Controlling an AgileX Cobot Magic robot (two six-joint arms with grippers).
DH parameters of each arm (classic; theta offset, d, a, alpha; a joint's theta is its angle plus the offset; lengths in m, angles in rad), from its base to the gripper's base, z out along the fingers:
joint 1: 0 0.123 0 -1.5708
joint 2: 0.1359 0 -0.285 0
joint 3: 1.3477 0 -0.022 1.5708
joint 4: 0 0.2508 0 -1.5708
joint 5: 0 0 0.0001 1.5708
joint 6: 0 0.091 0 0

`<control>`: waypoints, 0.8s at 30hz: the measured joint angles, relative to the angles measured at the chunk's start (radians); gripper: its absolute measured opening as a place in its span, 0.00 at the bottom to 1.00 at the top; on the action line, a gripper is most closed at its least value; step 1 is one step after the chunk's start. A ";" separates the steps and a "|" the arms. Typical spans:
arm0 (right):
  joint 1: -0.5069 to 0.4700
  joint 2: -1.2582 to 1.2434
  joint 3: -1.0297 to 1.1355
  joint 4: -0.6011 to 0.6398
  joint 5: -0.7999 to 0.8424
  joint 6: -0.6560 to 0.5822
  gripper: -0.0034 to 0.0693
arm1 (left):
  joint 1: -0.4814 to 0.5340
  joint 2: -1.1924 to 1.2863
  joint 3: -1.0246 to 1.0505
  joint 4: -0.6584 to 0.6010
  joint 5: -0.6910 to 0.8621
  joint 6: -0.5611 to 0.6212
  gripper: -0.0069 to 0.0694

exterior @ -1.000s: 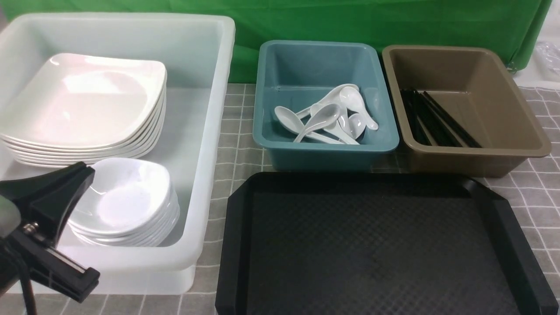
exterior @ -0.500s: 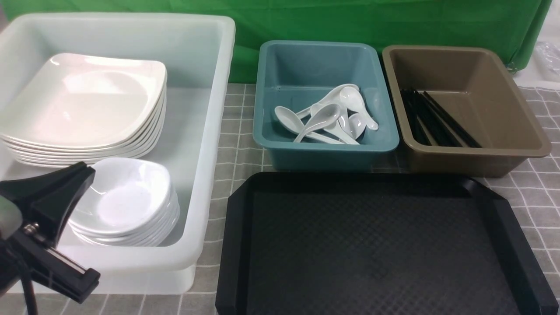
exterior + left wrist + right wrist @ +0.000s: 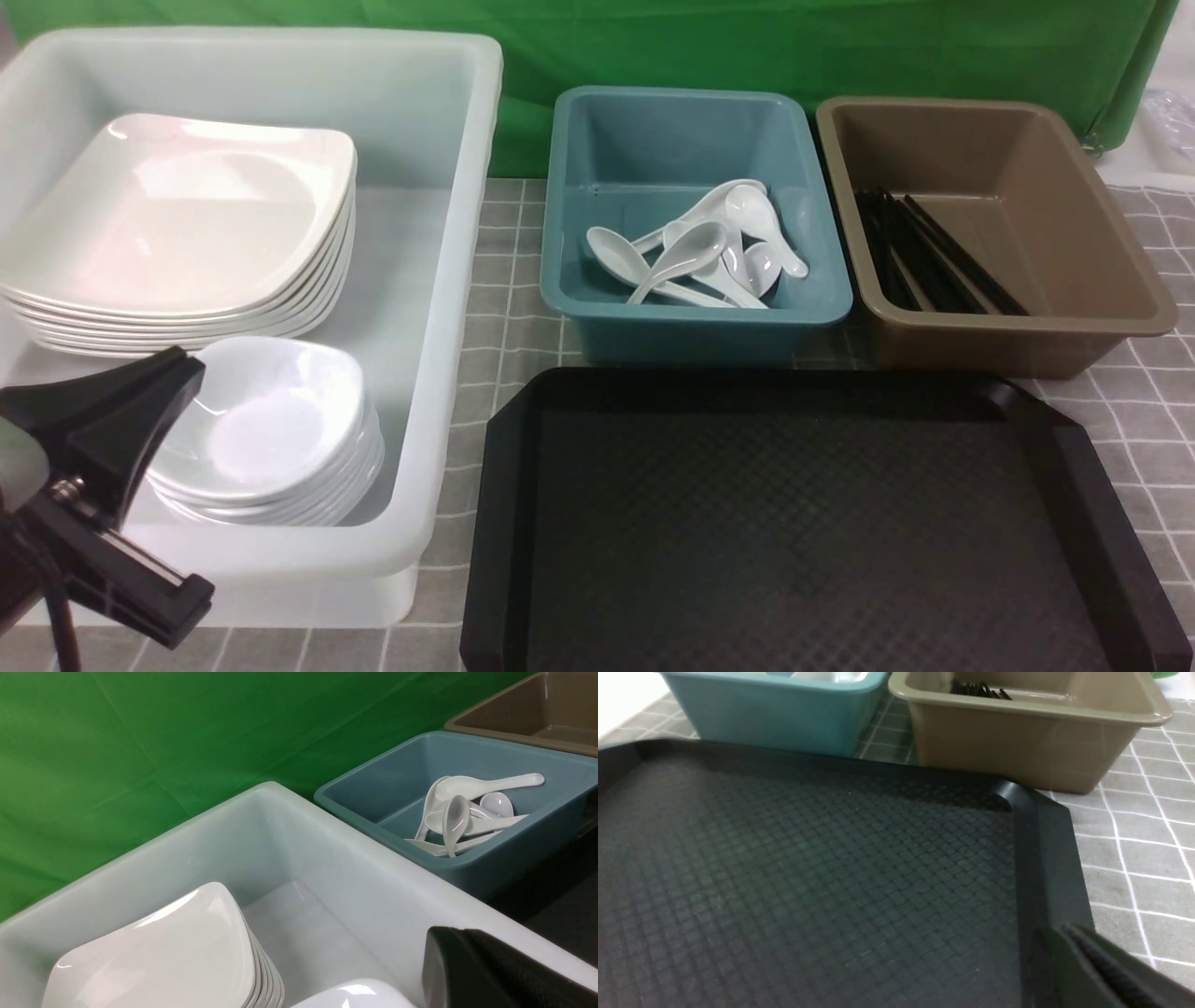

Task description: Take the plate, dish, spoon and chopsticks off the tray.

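Note:
The black tray lies in front of me with nothing on its textured surface. A stack of large white plates and a stack of small white dishes sit in the white tub. Several white spoons lie in the teal bin, and black chopsticks lie in the brown bin. My left gripper is shut and holds nothing. It hovers at the near edge of the tub beside the dishes, its tip in front of their left edge. My right gripper is shut and holds nothing, above the tray's right rim.
The white tub stands left of the tray. The teal bin and the brown bin stand just behind it. A grey checked cloth covers the table, and a green backdrop hangs behind.

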 joint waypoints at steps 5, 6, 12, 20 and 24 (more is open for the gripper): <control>0.000 0.000 0.000 0.000 0.000 -0.001 0.09 | 0.000 0.000 0.000 0.000 0.000 0.000 0.11; 0.000 0.000 0.000 0.000 0.000 -0.001 0.10 | 0.000 0.000 0.000 0.000 0.000 0.000 0.11; 0.000 0.000 0.000 0.000 0.000 0.000 0.12 | 0.000 0.000 0.000 0.000 0.000 0.002 0.11; 0.000 0.000 0.000 0.000 0.000 0.000 0.15 | 0.028 -0.081 0.000 -0.012 0.003 -0.012 0.11; 0.000 0.000 0.000 0.001 0.000 0.000 0.16 | 0.115 -0.183 0.000 -0.045 0.022 -0.057 0.11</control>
